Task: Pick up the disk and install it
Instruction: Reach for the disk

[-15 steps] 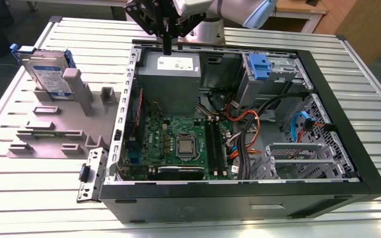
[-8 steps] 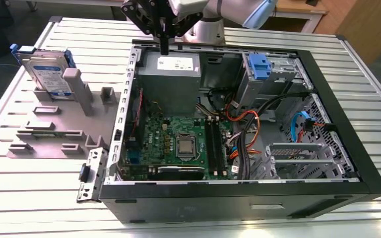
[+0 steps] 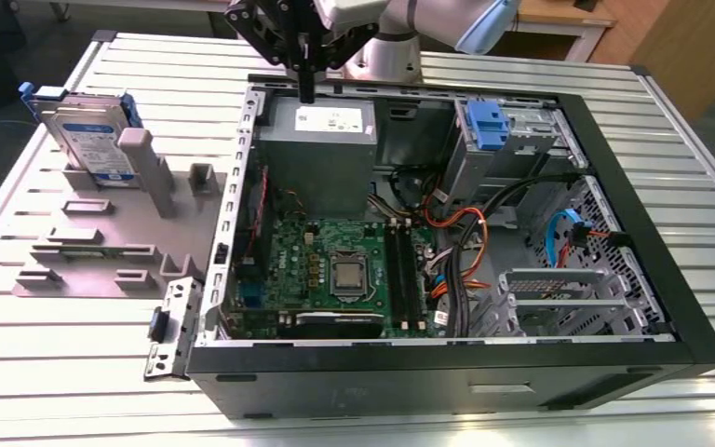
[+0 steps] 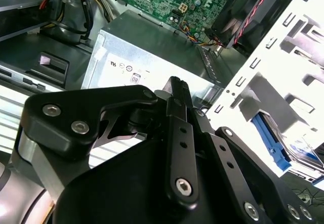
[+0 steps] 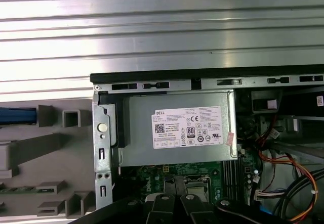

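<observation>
Hovering seemingly closed, end effector (image 3: 306,91) far from disk (image 3: 89,142).

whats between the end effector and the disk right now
In the exterior view, the end effector hangs over the power supply; between it and the disk stand the case's metal side wall and a strip of ribbed table.

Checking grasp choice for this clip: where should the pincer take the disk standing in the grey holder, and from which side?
Probably its free top edge, across the flat faces, coming from above: the disk stands upright on edge in the grey holder, whose post crowds its lower part.
</observation>
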Action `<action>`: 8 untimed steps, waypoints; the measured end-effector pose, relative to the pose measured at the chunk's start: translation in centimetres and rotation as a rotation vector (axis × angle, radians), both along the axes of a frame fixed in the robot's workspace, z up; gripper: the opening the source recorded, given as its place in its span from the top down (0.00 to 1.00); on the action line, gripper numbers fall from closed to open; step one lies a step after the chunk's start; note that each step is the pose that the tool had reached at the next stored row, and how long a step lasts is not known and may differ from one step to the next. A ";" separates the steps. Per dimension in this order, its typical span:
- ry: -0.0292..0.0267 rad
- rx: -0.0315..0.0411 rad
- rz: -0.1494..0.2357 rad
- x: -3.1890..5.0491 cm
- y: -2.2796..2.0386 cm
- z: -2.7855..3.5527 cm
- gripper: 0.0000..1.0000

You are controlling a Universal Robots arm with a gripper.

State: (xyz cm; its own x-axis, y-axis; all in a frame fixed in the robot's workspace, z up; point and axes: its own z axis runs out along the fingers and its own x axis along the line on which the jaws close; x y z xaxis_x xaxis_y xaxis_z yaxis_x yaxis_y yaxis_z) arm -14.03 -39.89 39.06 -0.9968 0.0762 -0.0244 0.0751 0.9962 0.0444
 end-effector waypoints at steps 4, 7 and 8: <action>0.0000 0.0000 0.000 -0.96 0.00 0.00 0.89; 0.0000 0.0000 0.000 -1.03 0.00 0.00 0.89; -0.0001 0.0000 0.000 -1.21 0.00 0.00 0.89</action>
State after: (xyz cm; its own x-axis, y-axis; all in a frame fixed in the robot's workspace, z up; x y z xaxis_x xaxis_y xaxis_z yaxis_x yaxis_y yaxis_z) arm -15.24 -39.89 39.05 -0.9968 0.0762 -0.0245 0.0751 0.9962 0.0444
